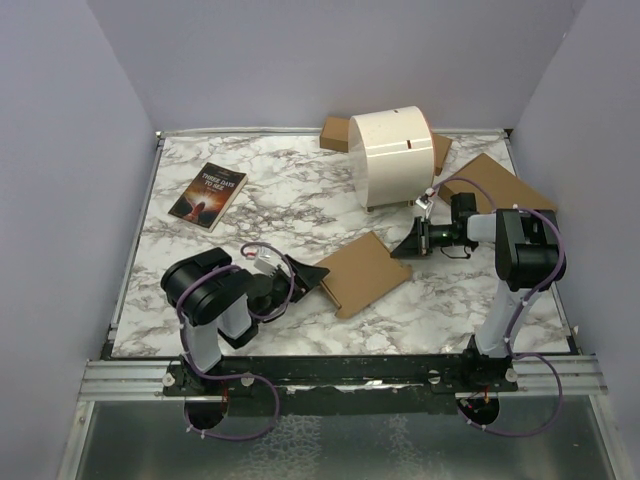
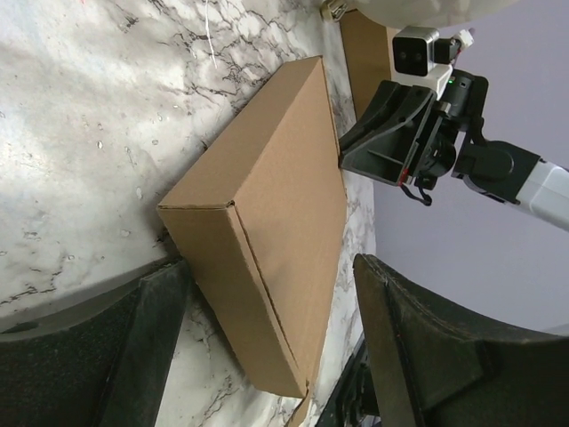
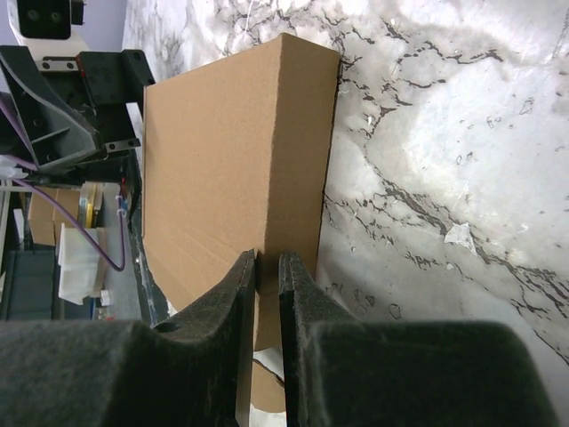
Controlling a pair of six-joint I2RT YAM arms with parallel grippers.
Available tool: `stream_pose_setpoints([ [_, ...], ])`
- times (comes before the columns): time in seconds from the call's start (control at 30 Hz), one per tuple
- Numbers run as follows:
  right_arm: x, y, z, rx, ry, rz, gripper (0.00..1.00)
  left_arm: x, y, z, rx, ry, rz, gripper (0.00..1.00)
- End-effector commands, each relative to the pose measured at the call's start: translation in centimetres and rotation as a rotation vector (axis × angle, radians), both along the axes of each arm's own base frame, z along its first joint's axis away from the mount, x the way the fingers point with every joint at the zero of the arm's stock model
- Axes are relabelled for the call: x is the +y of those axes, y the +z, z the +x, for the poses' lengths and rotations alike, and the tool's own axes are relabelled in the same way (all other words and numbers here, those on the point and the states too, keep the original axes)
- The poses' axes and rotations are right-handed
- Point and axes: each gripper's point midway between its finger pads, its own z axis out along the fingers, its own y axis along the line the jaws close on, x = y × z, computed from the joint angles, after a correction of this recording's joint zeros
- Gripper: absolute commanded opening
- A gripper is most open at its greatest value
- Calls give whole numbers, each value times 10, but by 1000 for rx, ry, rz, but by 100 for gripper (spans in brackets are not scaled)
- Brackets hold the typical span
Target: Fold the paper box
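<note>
- Brown box (image 1: 362,272) lies closed and flat in the middle of the table (image 1: 300,190), between both arms.
- Left jaws spread wide, either side of box's left end, released.
- Right jaws pinched almost together at box's far-right corner; can't tell if cardboard is caught.
- Book (image 1: 208,195) far left, well apart.

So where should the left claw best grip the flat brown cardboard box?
Probably its left short end, from the left: the flat brown cardboard box lies closed on the table, and the open left claw brackets that thin end.
</note>
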Motion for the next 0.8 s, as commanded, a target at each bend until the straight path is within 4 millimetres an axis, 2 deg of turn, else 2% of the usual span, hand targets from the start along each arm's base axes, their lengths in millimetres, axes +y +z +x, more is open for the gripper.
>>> stream_pose_setpoints([
  [0.0,-7,-20,8,-15,-19,-71,14,-15,42,-3,-166,-51,-112,76],
  [0.13,-7,-19,8,-19,-16,-68,14,-20,49,-3,-198,-54,-112,74],
  [0.33,-6,-17,8,-23,-10,-58,14,-18,62,-1,-251,-19,-113,63],
  [0.43,-6,-16,7,-24,-6,-51,13,-17,71,-2,-293,4,-104,62],
  [0.6,-5,-15,6,-27,-1,-43,13,-14,90,-3,-369,44,-101,63],
  [0.77,-4,-12,5,-31,8,-28,13,-9,78,0,-307,85,-96,72],
])
